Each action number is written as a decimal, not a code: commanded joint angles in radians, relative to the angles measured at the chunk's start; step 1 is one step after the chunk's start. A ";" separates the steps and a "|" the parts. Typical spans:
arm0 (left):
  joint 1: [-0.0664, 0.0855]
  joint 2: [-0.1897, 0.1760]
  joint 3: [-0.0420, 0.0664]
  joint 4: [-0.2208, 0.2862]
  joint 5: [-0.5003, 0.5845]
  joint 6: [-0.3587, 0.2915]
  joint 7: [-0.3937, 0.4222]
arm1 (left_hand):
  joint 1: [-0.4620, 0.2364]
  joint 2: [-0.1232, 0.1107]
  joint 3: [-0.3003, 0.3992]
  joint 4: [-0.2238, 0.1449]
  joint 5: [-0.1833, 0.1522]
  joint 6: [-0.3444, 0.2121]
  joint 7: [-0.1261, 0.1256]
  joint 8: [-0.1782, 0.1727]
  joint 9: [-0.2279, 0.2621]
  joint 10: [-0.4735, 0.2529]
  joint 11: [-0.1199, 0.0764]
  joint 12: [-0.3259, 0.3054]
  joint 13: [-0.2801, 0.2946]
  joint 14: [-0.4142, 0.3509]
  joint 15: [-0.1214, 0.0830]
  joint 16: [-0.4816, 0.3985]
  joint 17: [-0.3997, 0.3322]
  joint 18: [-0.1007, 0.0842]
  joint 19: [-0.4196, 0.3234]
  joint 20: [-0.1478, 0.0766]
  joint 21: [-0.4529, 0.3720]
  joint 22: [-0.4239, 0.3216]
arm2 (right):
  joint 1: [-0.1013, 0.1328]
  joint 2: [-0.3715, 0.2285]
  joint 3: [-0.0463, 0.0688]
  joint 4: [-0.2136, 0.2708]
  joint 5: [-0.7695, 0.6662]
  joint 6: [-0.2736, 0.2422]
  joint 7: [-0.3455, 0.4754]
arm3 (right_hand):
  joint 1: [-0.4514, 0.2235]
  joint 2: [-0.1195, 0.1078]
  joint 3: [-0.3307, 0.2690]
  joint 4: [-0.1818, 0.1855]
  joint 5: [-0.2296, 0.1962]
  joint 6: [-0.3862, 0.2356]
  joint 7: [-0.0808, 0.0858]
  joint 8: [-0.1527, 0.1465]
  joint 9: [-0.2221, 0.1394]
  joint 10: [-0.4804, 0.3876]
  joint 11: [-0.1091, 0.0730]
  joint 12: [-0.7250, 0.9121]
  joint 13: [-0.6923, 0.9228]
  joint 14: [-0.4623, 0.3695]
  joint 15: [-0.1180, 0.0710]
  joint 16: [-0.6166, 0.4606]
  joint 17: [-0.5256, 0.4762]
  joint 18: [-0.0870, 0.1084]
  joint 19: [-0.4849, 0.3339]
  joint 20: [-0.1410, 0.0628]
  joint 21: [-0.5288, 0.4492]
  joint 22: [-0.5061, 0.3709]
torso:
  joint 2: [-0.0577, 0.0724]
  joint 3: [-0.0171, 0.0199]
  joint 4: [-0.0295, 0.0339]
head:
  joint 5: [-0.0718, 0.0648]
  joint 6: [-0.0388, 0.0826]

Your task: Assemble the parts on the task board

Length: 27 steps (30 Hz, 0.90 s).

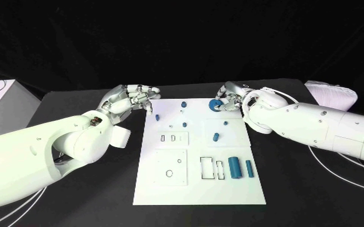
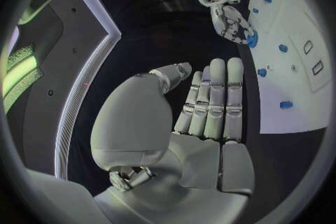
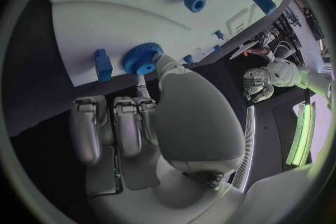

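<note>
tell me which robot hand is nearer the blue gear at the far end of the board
The right robot hand. Its fingertips are on the blue gear at the task board's far right corner. The left robot hand sits off the board's far left corner, empty, with the board's width between it and the gear.

A black table [image 1: 303, 206] takes up the lower half of the head view, its matte top running out to the edges from 3 through 6 to 9 o'clock. Behind it, from 10 to 2 o'clock, hangs a black cloth backdrop [image 1: 182, 22] with faint vertical folds, dimly lit. At 9 o'clock the corner of a pale grey box [image 1: 13, 106] stands just beside the table's edge. At 3 o'clock a pale ribbed bundle [image 1: 331, 93] lies at the table's far corner. Thin white cables [image 1: 327, 168] curve across the tabletop at 4 o'clock.
</note>
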 commanded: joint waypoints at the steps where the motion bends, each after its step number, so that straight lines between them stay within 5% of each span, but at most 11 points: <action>1: 0.001 0.002 0.001 0.001 0.000 0.017 0.004 | 0.009 0.002 0.003 0.000 -0.005 -0.008 0.000 0.005 0.001 -0.008 0.001 -0.005 -0.001 -0.007 0.001 0.005 -0.001 0.015 -0.004 -0.001 0.003 0.001 | -0.006 0.000 -0.004 -0.001 -0.032 0.017 -0.006 | 0.010 -0.003 0.028 -0.004 0.029 0.015 -0.004 0.007 0.001 0.103 -0.009 0.005 0.263 0.093 -0.010 0.004 0.205 -0.018 0.085 -0.006 0.008 0.224 | 0.000 -0.0002 0.0006 | -0.001 0.000; 7: 0.001 0.002 0.001 0.001 0.000 0.018 0.004 | 0.009 0.002 0.003 0.000 -0.005 -0.008 0.000 0.005 0.001 -0.008 0.001 -0.005 -0.001 -0.007 0.001 0.005 -0.001 0.015 -0.004 -0.001 0.003 0.001 | -0.008 -0.003 -0.004 0.025 -0.101 -0.054 0.002 | 0.007 -0.016 0.072 -0.012 0.054 0.032 -0.009 0.014 0.002 0.103 -0.014 0.005 0.263 0.093 -0.014 0.004 0.204 -0.021 0.090 -0.010 0.015 0.233 | 0.000 0.0000 -0.0008 | 0.000 0.002; 15: 0.001 0.003 0.001 0.001 0.000 0.018 0.004 | 0.009 0.002 0.003 0.000 -0.005 -0.008 0.000 0.005 0.001 -0.008 0.001 -0.005 -0.001 -0.007 0.001 0.005 -0.001 0.015 -0.004 -0.001 0.003 0.001 | -0.004 -0.011 -0.002 0.118 -0.195 -0.137 0.001 | -0.004 -0.025 0.090 -0.013 0.058 0.042 -0.013 0.019 0.003 0.103 -0.017 0.005 0.263 0.094 -0.017 0.004 0.206 -0.026 0.100 -0.012 0.033 0.252 | -0.001 -0.0006 0.0000 | -0.001 0.006; 21: 0.001 0.006 0.001 0.000 0.000 0.019 0.004 | 0.009 0.002 0.003 0.000 -0.005 -0.008 0.000 0.005 0.001 -0.008 0.001 -0.005 -0.001 -0.007 0.001 0.005 -0.001 0.015 -0.004 -0.001 0.003 0.001 | 0.000 0.015 -0.001 0.171 -0.240 -0.160 -0.006 | -0.005 -0.026 0.094 -0.014 0.059 0.044 -0.014 0.020 0.003 0.103 -0.018 0.005 0.263 0.094 -0.018 0.005 0.207 -0.028 0.104 -0.013 0.040 0.259 | -0.001 -0.0009 0.0014 | -0.001 0.010; 27: 0.001 0.009 0.001 0.001 0.000 0.020 0.002 | 0.009 0.002 0.003 0.000 -0.005 -0.008 0.000 0.005 0.001 -0.008 0.001 -0.005 -0.001 -0.007 0.001 0.005 -0.001 0.015 -0.004 -0.001 0.003 0.001 | -0.001 0.069 -0.001 0.171 -0.270 -0.153 -0.013 | -0.008 -0.029 0.097 -0.014 0.058 0.043 -0.014 0.020 0.003 0.103 -0.018 0.005 0.263 0.094 -0.018 0.005 0.207 -0.029 0.106 -0.013 0.043 0.263 | 0.001 -0.0032 0.0041 | -0.001 0.010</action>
